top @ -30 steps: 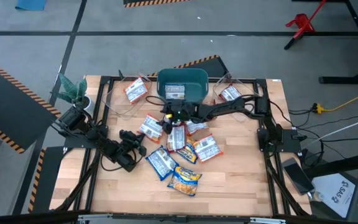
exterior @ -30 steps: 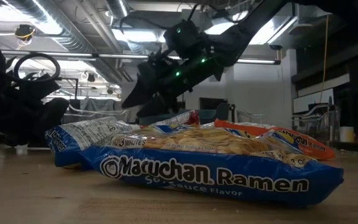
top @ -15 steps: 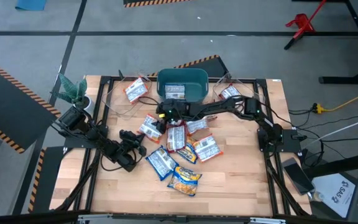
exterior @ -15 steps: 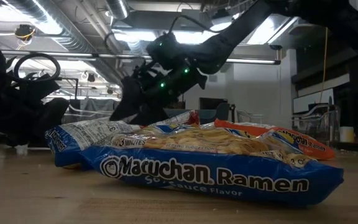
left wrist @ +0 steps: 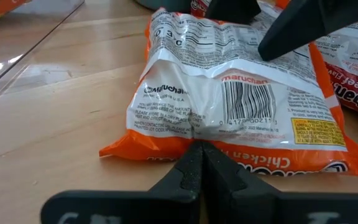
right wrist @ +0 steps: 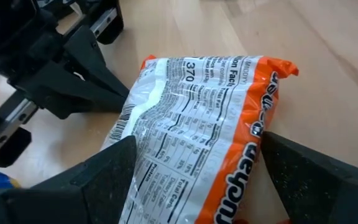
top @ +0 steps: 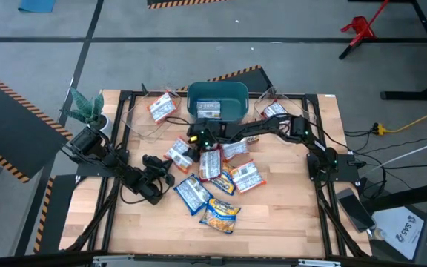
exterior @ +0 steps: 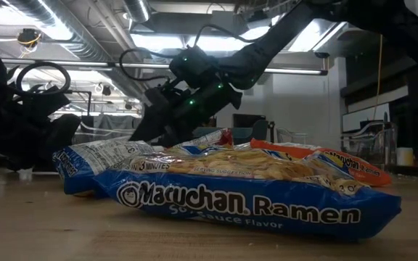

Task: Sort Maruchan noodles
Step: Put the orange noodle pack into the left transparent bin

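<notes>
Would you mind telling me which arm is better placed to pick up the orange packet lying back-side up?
The right: the right gripper is open astride the orange packet; the left gripper is shut just short of it.

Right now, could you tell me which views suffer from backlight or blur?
Low view: bright ceiling lights leave the right gripper a silhouette, the nearest blue packet sharp. Right wrist view: its own jaws blur, the orange packet reads clearly. High view: evenly lit.

I see a teal bin [top: 218, 97] at the worktop's [top: 288, 215] upper centre, clear containers [top: 136, 119] flanking it, and a red stand [top: 359, 28] at upper right.
</notes>
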`<state>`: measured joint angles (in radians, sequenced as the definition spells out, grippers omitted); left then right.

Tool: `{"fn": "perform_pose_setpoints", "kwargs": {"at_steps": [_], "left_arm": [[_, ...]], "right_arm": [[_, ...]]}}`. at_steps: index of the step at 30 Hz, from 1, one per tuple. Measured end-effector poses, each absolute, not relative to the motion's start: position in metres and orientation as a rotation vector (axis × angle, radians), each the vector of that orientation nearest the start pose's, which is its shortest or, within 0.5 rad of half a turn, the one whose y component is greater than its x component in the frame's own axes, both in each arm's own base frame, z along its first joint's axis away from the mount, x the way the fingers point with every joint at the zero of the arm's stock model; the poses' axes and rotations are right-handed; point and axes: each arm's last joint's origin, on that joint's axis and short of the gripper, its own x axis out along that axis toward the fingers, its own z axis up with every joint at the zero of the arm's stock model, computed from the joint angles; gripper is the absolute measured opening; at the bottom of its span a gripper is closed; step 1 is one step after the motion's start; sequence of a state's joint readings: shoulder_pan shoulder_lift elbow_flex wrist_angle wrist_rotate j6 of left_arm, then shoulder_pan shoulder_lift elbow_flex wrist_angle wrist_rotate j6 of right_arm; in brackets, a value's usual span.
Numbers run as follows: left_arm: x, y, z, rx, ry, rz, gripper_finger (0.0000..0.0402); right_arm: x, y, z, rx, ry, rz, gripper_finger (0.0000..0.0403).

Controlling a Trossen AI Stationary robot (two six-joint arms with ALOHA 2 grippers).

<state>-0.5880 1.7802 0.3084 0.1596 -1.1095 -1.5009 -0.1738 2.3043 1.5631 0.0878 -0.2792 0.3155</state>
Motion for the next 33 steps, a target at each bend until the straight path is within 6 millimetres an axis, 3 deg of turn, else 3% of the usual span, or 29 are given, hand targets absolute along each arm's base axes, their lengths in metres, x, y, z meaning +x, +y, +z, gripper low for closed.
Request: {"fn": "perform_pose_setpoints", "kwargs": {"at_steps": [9,20,25,33], "left_arm": [[0.164,-0.078,0.046,-0.391,0.325,0.887,0.0],[0.164,-0.078,0.046,-0.39,0.324,0.884,0.0],[0.164,-0.078,0.046,-0.388,0.327,0.884,0.0],[0.164,-0.078,0.046,-0.388,0.33,0.884,0.0]], "right_arm": [[0.488,-0.071,0.12,0.503,0.667,0.02,0.0325],[0.487,-0.064,0.122,0.536,0.691,0.006,0.0234],[0.485,-0.064,0.135,0.53,0.699,0.003,0.0211],[0.489,-0.065,0.155,0.412,0.786,-0.072,0.0218]]}}
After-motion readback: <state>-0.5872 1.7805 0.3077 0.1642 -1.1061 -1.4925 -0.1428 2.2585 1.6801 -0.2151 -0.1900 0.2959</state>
